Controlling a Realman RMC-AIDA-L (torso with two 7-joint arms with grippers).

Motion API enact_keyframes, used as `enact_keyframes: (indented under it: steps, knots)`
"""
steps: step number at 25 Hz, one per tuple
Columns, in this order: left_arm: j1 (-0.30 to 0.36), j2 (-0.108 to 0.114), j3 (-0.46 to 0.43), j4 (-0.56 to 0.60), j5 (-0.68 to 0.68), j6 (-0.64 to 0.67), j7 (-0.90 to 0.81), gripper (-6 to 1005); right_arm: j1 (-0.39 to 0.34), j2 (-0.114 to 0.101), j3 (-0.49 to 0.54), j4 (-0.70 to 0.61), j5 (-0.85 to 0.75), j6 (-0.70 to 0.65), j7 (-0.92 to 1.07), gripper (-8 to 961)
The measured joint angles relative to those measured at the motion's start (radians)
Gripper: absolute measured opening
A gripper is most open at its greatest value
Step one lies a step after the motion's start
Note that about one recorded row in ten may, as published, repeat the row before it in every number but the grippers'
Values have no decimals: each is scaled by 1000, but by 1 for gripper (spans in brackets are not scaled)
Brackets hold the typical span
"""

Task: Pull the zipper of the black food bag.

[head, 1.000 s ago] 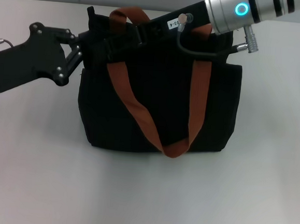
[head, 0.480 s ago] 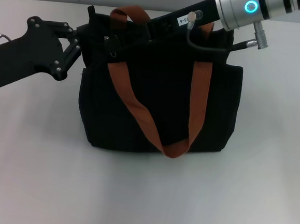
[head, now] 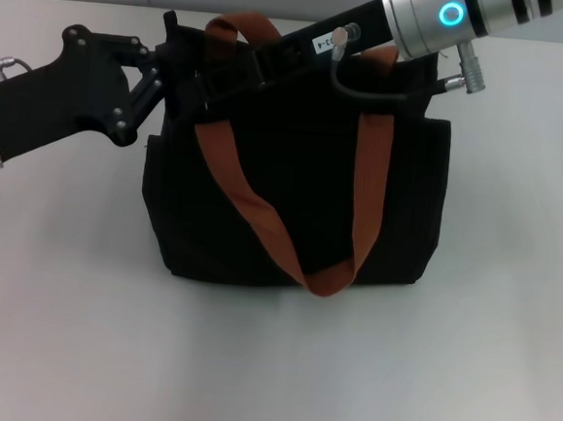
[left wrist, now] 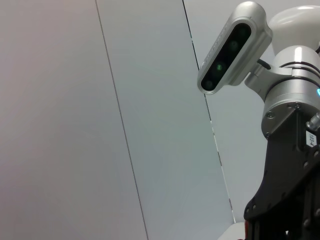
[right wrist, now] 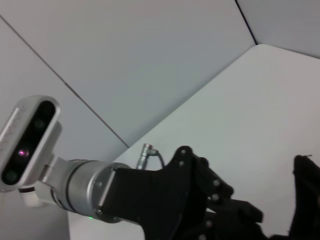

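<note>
The black food bag [head: 292, 202] stands upright in the middle of the white table, one orange-brown handle [head: 252, 208] drooping over its front. My left gripper [head: 180, 81] is at the bag's top left corner, shut on the fabric there. From the upper right, my right arm lies along the bag's top edge, and its black gripper [head: 239, 71] rests on the zip line near the left end. The zipper is hidden among the black parts. In the right wrist view, the left gripper [right wrist: 240, 215] is seen beside a black bag corner [right wrist: 306, 200].
The white table [head: 269, 366] spreads in front of the bag and to both sides. A grey wall runs behind it. The left wrist view holds only wall panels and the right arm's wrist camera [left wrist: 230, 47], silver wrist and black gripper.
The right arm has slid back left along the bag's top. The left gripper has shifted slightly right, closer against the corner. The bag's left side has bulged a little leftward.
</note>
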Motion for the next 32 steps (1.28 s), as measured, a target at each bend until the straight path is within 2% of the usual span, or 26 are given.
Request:
enact_keyframes:
  steps: [14, 17, 22, 32]
  knots:
    - [-3, -1, -4, -1, 0, -9, 0, 25, -7, -1, -2, 2, 8, 2, 0, 414]
    - [-2, -1, -4, -1, 0, -9, 0, 25, -9, -2, -2, 2, 5, 1, 0, 331]
    - [0, -1, -4, -1, 0, -10, 0, 25, -11, -3, -2, -2, 1, 3, 0, 319]
    - [4, -1, -4, -1, -3, -10, 1, 25, -9, -3, -2, -5, -18, 5, 1, 236]
